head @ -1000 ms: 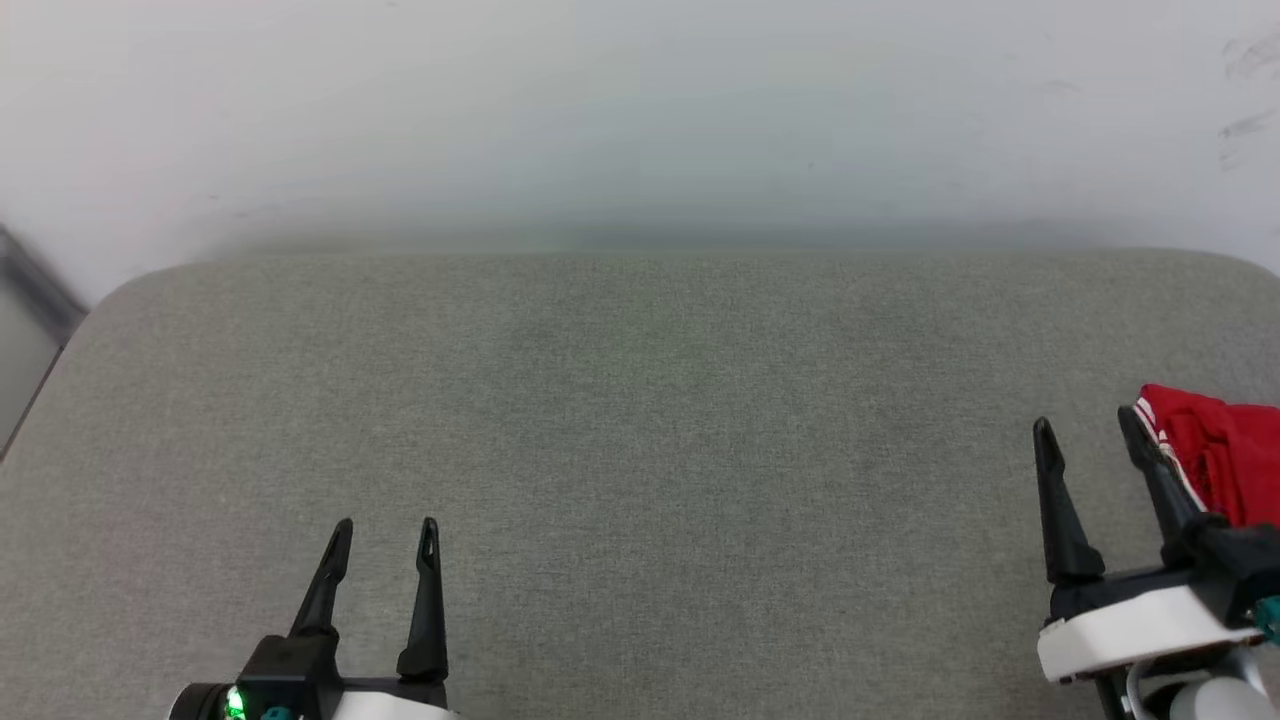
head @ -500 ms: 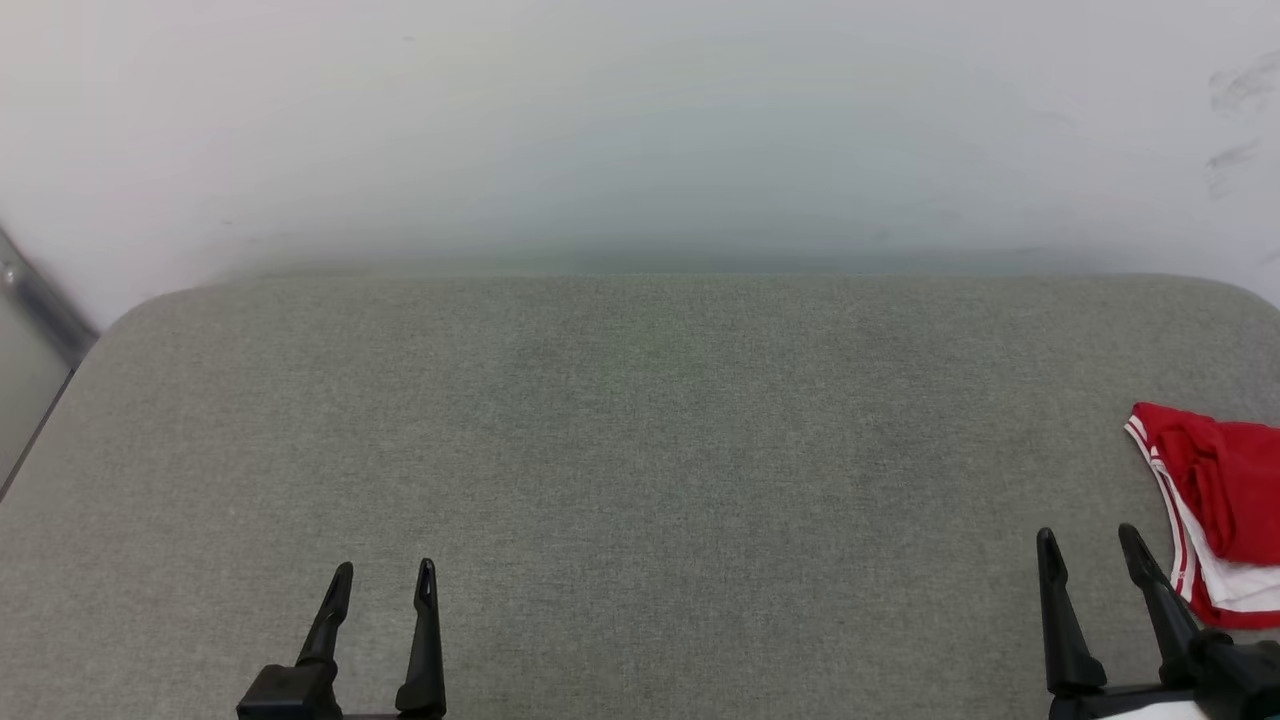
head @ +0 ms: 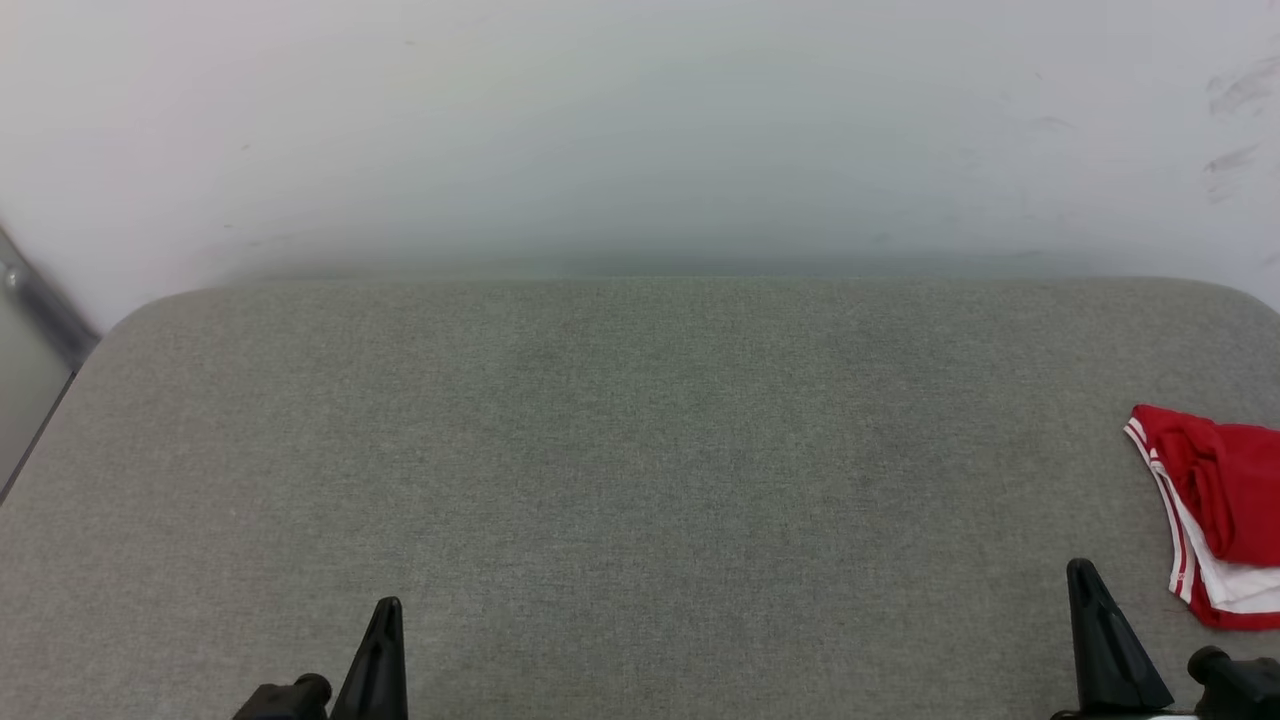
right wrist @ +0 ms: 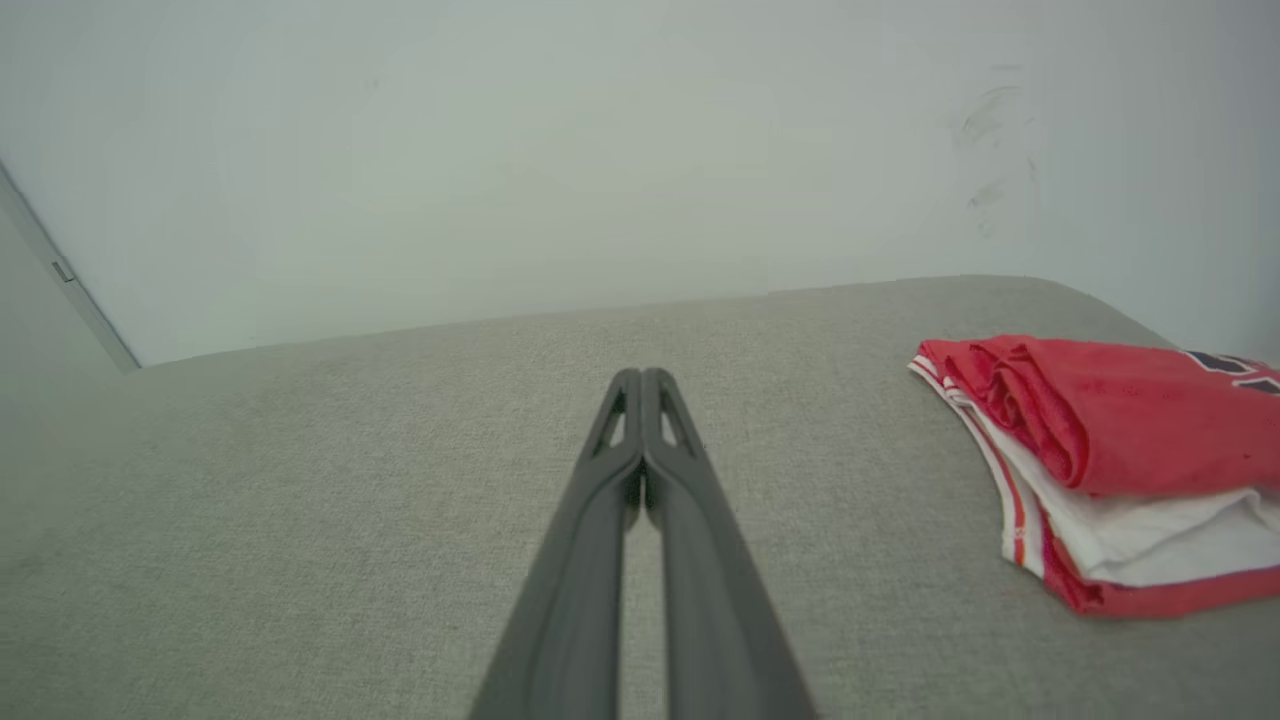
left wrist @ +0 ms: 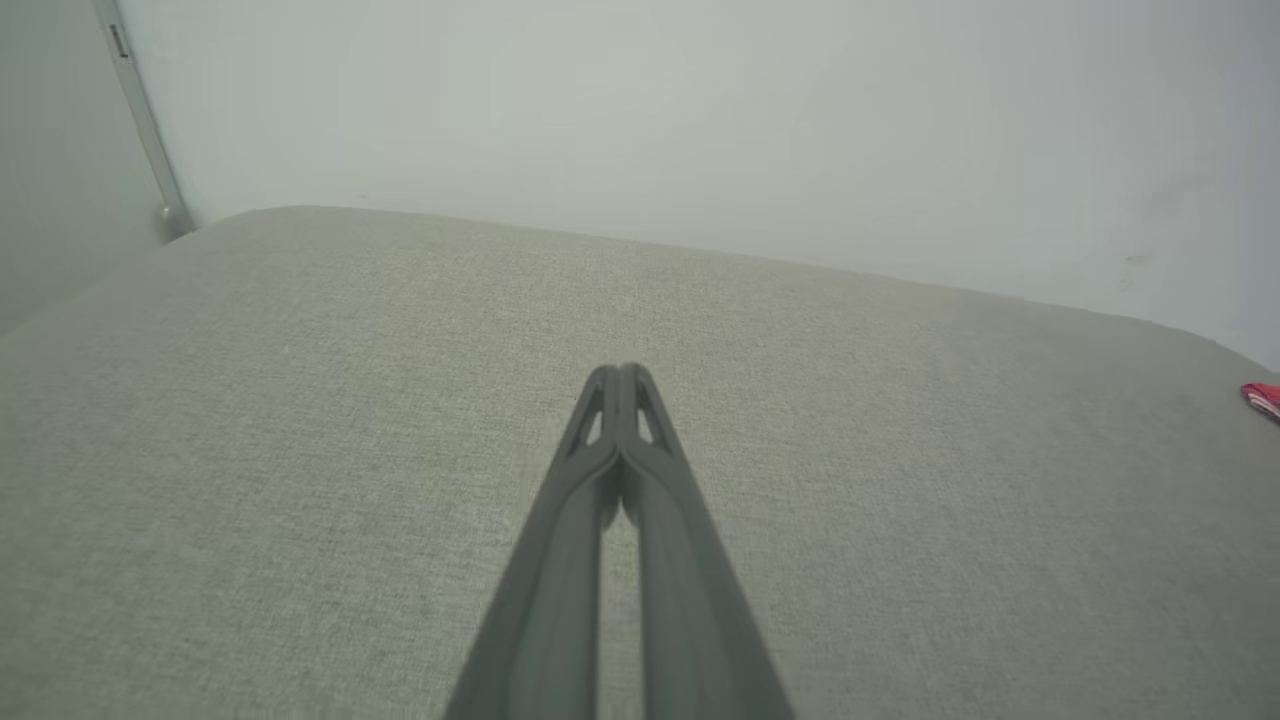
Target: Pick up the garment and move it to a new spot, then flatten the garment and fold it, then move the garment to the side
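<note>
Both pincers stood wide a second ago, now pressed together on nothing: left pincer [left wrist: 620,376] fingers tip to tip, right pincer [right wrist: 641,380] same. Both have sunk to bottom edge of head view, lower left and lower right, pointing up-frame over grey fabric-covered worktop [head: 640,450]. Folded red soft jersey shirt with white sleeve and striped trim [head: 1230,480] lies at right edge, near right pincer, not touching; a second ago that pincer stood right beside it
</note>
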